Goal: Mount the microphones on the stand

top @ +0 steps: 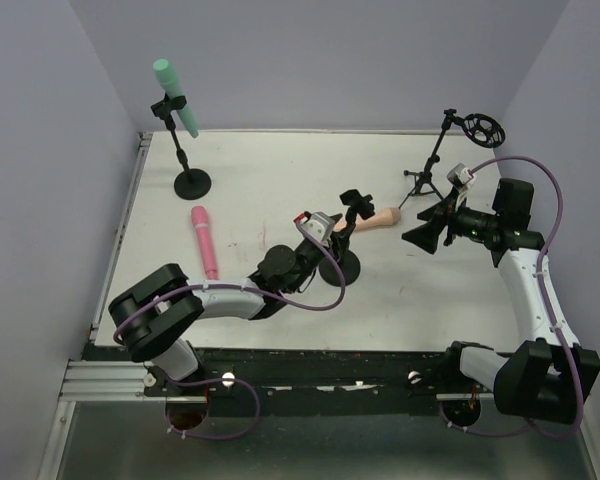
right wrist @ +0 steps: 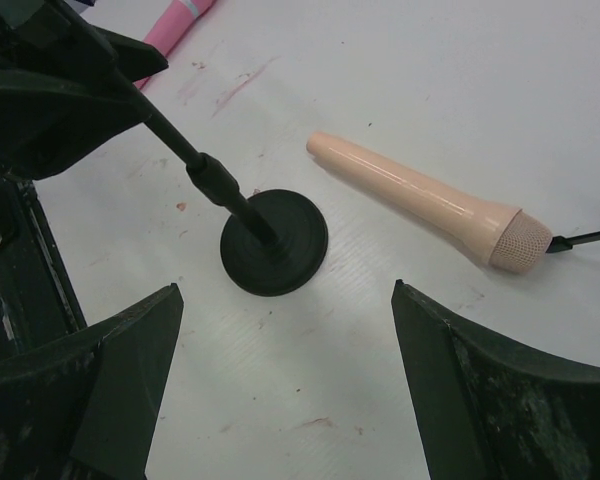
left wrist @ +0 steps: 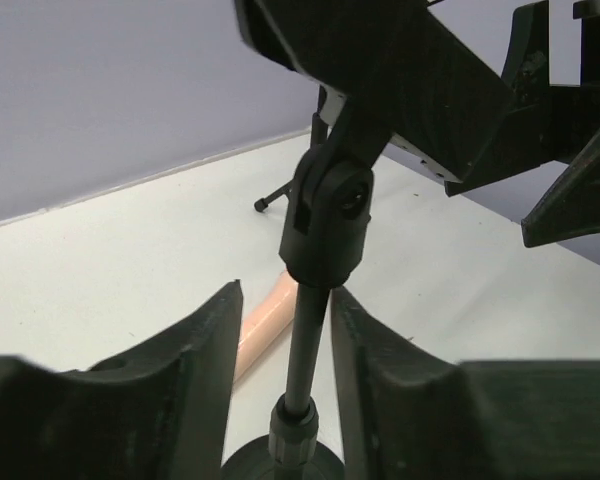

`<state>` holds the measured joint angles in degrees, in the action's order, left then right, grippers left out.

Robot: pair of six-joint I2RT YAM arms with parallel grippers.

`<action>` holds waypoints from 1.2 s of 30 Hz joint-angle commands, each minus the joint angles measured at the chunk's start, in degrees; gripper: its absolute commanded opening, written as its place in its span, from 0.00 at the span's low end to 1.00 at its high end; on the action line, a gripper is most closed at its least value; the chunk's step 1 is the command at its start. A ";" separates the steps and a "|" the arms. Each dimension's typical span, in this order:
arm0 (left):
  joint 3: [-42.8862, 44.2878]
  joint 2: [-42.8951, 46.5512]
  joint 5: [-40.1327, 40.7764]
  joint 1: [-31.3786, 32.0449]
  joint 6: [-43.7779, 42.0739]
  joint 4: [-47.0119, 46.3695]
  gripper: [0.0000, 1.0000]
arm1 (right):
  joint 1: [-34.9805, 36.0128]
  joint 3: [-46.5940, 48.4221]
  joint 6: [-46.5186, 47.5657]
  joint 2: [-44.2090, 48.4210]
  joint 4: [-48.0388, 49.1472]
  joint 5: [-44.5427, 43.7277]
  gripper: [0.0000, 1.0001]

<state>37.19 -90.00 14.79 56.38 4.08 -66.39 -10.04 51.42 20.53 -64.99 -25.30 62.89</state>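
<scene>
We see the left gripper [left wrist: 288, 290] only narrowly open around the pole of the middle stand [right wrist: 273, 243]. A thin gap shows on each side, so it does not clamp. The right gripper [top: 422, 236] is spread wide and holds nothing, at 3 o'clock of that stand. The peach microphone [right wrist: 420, 200] lies flat between both grippers. The pink microphone [top: 204, 241] lies at 9 o'clock. The teal microphone [top: 175, 97] sits in the far-left stand [top: 191, 182] at 11 o'clock. The tripod stand [top: 427, 172] is at 1 o'clock, near the far edge. The widest open desk [top: 280, 160] lies at 12 o'clock.
</scene>
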 commanded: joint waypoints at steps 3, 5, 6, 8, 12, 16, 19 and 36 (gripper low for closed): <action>-2.99 5.70 -1.77 0.13 2.34 0.99 0.62 | -0.06 -0.35 0.73 -0.49 0.07 1.97 0.93; -4.49 7.89 -2.83 0.13 2.95 2.14 0.69 | -0.06 -0.35 0.82 -0.57 0.07 1.97 0.94; -5.36 9.12 -3.36 0.13 3.30 2.93 0.73 | 0.02 -0.35 1.00 -0.57 -0.01 1.97 0.94; -7.91 12.46 -4.93 -0.30 4.35 5.12 0.86 | 0.02 -0.35 1.09 -0.57 -0.01 1.88 0.94; -11.09 21.59 -16.15 -7.83 16.09 16.77 0.98 | -0.06 -0.35 1.09 -0.66 -0.10 1.79 0.94; -6.79 28.54 -28.47 -23.30 28.86 43.73 0.98 | 0.11 -0.53 1.00 -0.66 -0.10 2.23 0.94; -3.10 31.63 -30.17 -31.13 29.15 57.38 0.98 | 0.02 -0.53 1.00 -0.66 -0.01 2.50 0.94; 11.49 13.20 6.30 -43.81 37.99 91.51 0.91 | 0.11 -0.35 0.56 0.39 -0.19 3.55 0.94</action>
<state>48.03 -71.29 12.38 14.55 34.06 17.37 -10.02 51.42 21.02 -65.23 -25.32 64.34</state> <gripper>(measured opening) 0.938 0.937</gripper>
